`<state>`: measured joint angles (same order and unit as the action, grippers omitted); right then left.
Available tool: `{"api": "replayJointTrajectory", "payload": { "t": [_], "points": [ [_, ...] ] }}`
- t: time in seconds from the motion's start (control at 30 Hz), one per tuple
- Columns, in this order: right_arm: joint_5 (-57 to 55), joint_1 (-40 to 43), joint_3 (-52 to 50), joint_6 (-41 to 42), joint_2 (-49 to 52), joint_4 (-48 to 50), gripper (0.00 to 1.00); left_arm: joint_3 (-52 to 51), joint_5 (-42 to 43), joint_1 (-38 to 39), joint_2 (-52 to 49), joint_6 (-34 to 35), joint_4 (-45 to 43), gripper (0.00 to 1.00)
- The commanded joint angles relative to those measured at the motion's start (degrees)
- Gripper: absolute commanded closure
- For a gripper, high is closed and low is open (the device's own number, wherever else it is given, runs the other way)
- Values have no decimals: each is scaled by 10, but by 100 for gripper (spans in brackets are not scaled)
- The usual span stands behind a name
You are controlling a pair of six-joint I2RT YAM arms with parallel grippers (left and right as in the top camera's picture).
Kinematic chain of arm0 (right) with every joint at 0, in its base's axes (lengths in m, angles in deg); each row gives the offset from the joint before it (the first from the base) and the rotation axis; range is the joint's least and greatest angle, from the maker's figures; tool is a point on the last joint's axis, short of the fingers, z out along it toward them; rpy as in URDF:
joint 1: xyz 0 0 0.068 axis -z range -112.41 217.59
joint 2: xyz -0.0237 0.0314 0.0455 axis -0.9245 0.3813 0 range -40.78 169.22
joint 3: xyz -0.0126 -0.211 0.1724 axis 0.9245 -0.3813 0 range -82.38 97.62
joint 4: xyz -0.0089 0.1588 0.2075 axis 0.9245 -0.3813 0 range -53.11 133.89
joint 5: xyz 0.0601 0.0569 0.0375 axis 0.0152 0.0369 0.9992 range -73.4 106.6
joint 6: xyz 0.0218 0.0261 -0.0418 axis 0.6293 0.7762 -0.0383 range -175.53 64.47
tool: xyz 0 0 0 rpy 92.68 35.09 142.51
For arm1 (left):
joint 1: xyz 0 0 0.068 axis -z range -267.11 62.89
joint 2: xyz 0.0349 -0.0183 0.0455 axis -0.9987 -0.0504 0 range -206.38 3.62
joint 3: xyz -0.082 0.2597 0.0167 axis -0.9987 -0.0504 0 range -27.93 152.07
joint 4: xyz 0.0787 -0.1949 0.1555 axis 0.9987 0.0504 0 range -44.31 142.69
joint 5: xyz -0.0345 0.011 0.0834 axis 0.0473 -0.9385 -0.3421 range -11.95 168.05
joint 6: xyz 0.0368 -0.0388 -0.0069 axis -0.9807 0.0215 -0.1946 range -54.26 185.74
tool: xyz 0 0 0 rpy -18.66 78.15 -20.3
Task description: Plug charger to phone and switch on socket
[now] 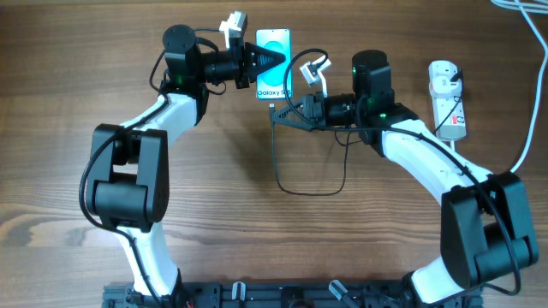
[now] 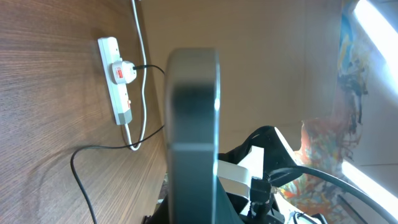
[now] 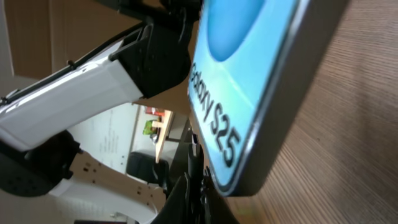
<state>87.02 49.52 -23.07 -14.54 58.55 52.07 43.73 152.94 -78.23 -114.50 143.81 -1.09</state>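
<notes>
While screen-up, phone (image 1: 276,79) runs near-to-far — lettering (image 1: 272,92) nearest

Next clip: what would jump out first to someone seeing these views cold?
The bright cyan phone, lettered Galaxy S25, sits at the overhead view's top centre. The left gripper is shut at its left edge and the right gripper is shut just below its bottom end. Then the black charger cable looping away from the right gripper's tip, and the white power strip at far right with a plug in it.
</notes>
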Motion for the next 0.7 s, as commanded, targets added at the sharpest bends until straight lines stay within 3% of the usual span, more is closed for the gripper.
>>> {"api": "replayJointTrajectory", "payload": {
  "t": [0.0, 0.67],
  "points": [
    [-10, -1, -1, 10, 6, 2, 96, 12, -2, 0, -2, -12, -6, 96],
    [-18, 4, -1, 10, 6, 6, 96, 12, 5, 0, -2, -12, -6, 96]
  ]
}}
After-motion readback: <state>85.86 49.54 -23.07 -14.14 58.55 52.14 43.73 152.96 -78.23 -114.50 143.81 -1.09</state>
